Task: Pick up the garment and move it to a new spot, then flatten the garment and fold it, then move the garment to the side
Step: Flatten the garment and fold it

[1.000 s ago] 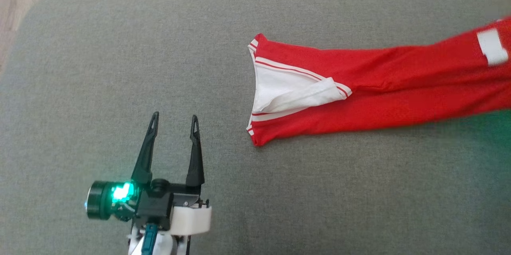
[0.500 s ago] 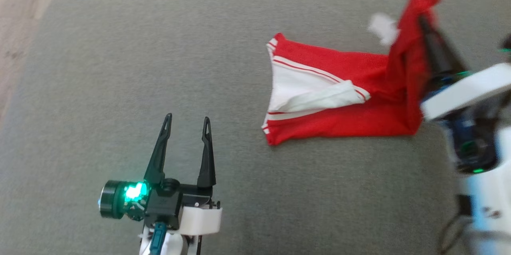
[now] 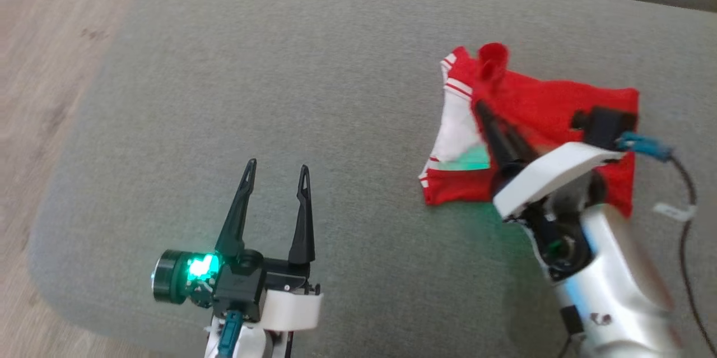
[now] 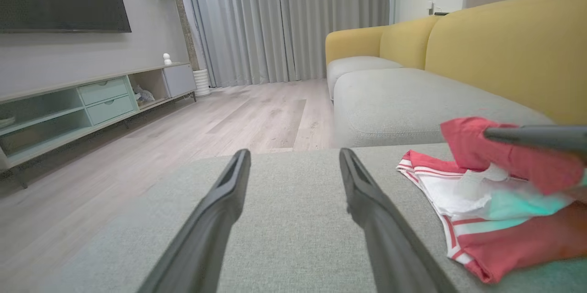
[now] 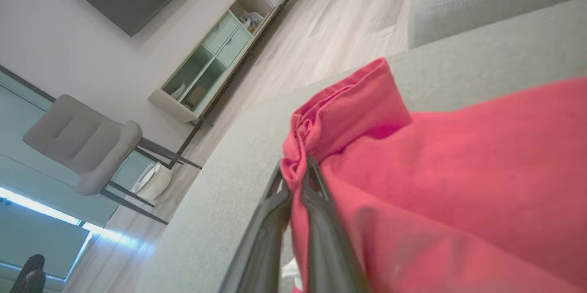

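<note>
Garment [image 3: 552, 100], red with white trim, is seen lying on the grey sofa cushion [image 3: 280, 66], doubled over itself. One bunched edge [image 3: 493, 61] is raised and pinched at the tips of the right jaws, which are closed tight on that fold; the rest of the cloth is spread beneath and behind them. The left jaws are held wide apart and empty over bare cushion, with the garment well off to their right side

A slip is judged the chief risk: only a narrow roll of cloth is caught near the tips, so a quick pull could draw it free and the fold would be dropped short. As the lower layer is pinned by nothing, it may be dragged along under the right jaws and the fold rucked instead of laid flat. The white lining [image 3: 456, 131] beside the right jaws could be creased if the edge is released askew. The blue cable plug [image 3: 644, 145] behind them, close over the cloth, might be snagged in it
</note>
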Robot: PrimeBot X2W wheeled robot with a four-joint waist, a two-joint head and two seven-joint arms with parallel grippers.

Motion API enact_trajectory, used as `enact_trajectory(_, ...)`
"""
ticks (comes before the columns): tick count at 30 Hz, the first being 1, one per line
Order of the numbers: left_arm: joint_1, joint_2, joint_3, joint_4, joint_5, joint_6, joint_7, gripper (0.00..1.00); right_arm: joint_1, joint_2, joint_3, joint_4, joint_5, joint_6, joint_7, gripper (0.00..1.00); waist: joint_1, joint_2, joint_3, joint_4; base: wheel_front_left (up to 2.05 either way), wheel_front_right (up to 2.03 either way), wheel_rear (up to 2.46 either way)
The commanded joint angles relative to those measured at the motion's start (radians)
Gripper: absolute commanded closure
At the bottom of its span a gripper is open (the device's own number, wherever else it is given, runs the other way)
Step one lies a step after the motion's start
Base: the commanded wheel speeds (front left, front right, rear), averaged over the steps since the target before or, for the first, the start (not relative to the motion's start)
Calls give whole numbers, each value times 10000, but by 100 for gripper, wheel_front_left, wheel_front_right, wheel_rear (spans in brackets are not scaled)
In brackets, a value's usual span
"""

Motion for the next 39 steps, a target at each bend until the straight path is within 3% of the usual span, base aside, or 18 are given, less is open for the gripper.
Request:
enact_trajectory(1, -296, -33, 221, -251, 12, -32, -49, 0, -555, 151, 360, -175, 152, -7, -276, 100, 0, 0, 22, 131, 0, 0, 0)
enact_trajectory(3, -297, -42, 200, -229, 9, -66, -49, 0, -827, 152, 720, 471, 419, -7, -739, 100, 0, 0, 19, 224, 0, 0, 0)
enact_trajectory(4, -298, -45, 190, -224, 15, -77, -49, 0, -969, 152, 897, 789, 552, -7, -941, 95, 0, 0, 25, 263, 0, 0, 0)
enact_trajectory(5, -304, -49, 180, -225, 21, -86, -49, 0, -1114, 152, 1060, 1110, 663, -7, -1122, 67, 0, 0, 29, 297, 0, 0, 0)
enact_trajectory(6, -313, -51, 170, -228, 33, -90, -49, 0, -1260, 152, 1222, 1403, 753, -7, -1298, 21, 0, 0, 35, 329, 0, 0, 0)
enact_trajectory(7, -323, -53, 165, -236, 46, -89, -49, 0, -1396, 153, 1340, 1684, 861, -7, -1486, 0, 0, 0, 35, 352, 0, 0, 0)
enact_trajectory(15, -60, -36, 442, -230, 161, -86, -49, 0, -1802, 153, 2162, 2177, 1555, -7, -3162, 0, 0, 0, -401, 9, 0, 0, 0)
enact_trajectory(20, 268, 57, 810, -398, 154, -100, -49, 0, -1336, -166, 1576, 1866, -169, -7, -4219, 0, 0, 0, -908, -651, 0, 0, 0)
enact_trajectory(25, 705, 152, 1186, -427, 85, -174, -49, 0, -175, -696, 715, 1136, -889, -7, -4667, 0, 0, 0, -1496, -1374, 0, 0, 0)
enact_trajectory(32, 1024, 188, 1399, -448, 146, -305, -49, 0, 1434, -1287, -424, 745, -1621, -7, -4810, 0, 0, 0, -1931, -1763, 0, 0, 0)
enact_trajectory(38, 1452, 200, 1515, -484, 216, -377, -49, 0, 2635, -1411, -981, 591, -2097, -7, -4829, 0, 0, 0, -2268, -1860, 0, 0, 0)
enact_trajectory(39, 1564, 193, 1528, -482, 245, -384, -49, 0, 2834, -1443, -880, 587, -2196, -7, -4830, 47, 0, 0, -2308, -1827, 0, 0, 0)
